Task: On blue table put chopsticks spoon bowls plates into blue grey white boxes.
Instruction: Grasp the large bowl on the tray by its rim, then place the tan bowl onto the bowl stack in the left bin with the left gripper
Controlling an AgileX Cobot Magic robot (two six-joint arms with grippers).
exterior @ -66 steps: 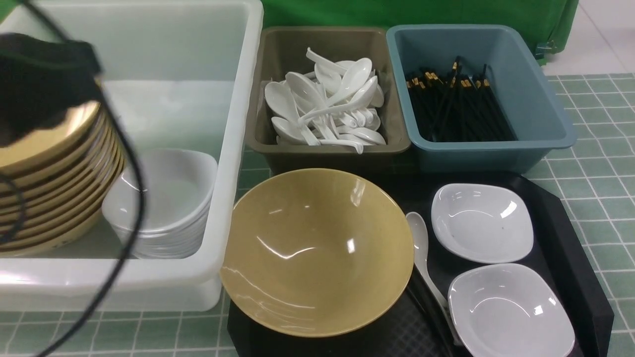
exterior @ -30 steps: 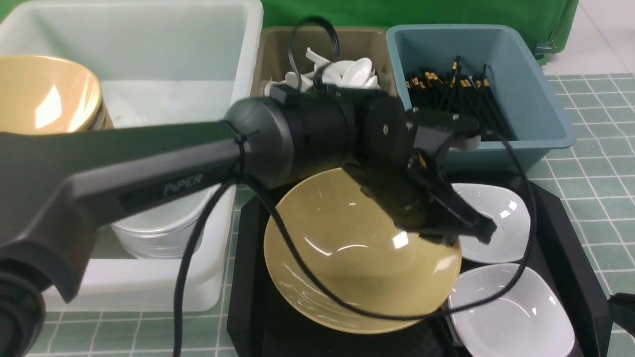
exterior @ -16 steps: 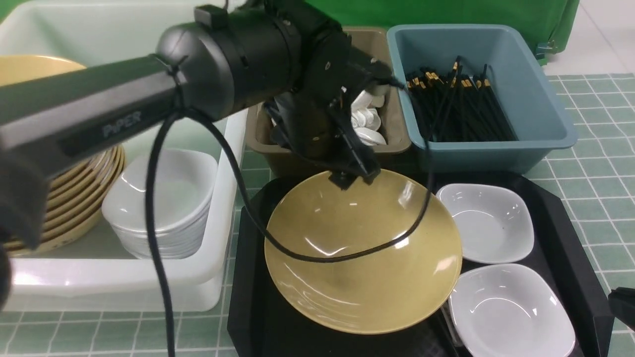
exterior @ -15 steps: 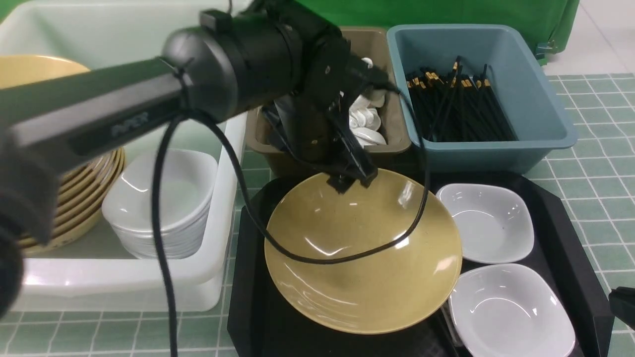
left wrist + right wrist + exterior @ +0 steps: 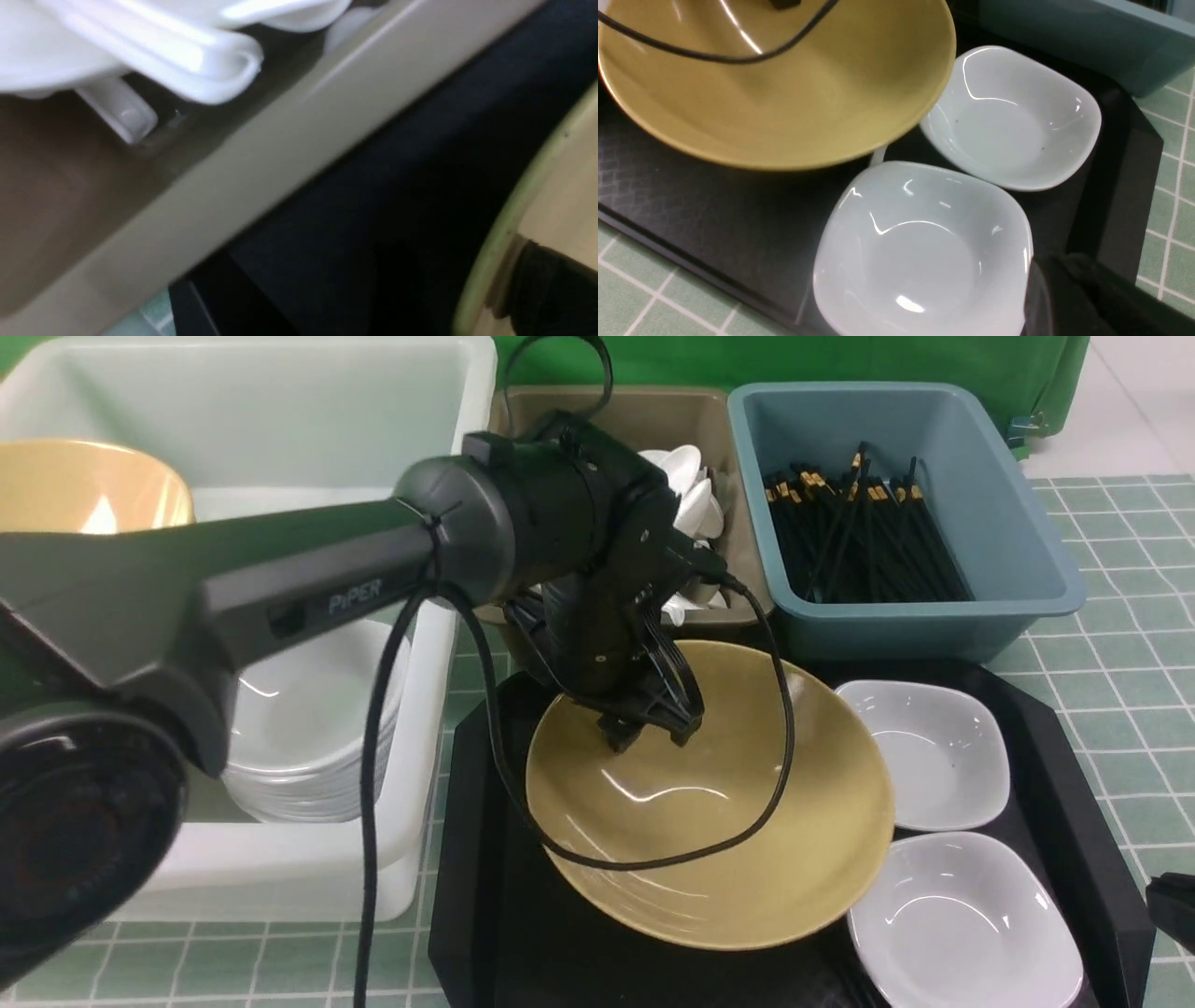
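A tan bowl (image 5: 728, 840) sits tilted on the black tray, its far-left rim raised. My left gripper (image 5: 649, 735) is closing on that rim. In the left wrist view one finger (image 5: 546, 289) lies inside the rim (image 5: 504, 242). Two white plates (image 5: 924, 765) (image 5: 962, 924) lie to the right of the bowl. My right gripper (image 5: 1064, 298) hovers, shut and empty, at the near plate's (image 5: 920, 252) edge. A white sliver of spoon (image 5: 878, 154) shows under the bowl (image 5: 784, 102). I see no loose chopsticks.
The white tub (image 5: 280, 420) holds stacked tan bowls (image 5: 84, 485) and white plates (image 5: 308, 709). The grey bin (image 5: 691, 411) holds spoons (image 5: 691, 485). The blue bin (image 5: 990, 504) holds chopsticks (image 5: 868, 541). The black tray (image 5: 1074, 821) rests on the tiled table (image 5: 1120, 691).
My left gripper has come down from the bowl's far rim to its far-left rim. The bowl has shifted right and tipped up, and the far plate has slid slightly right.
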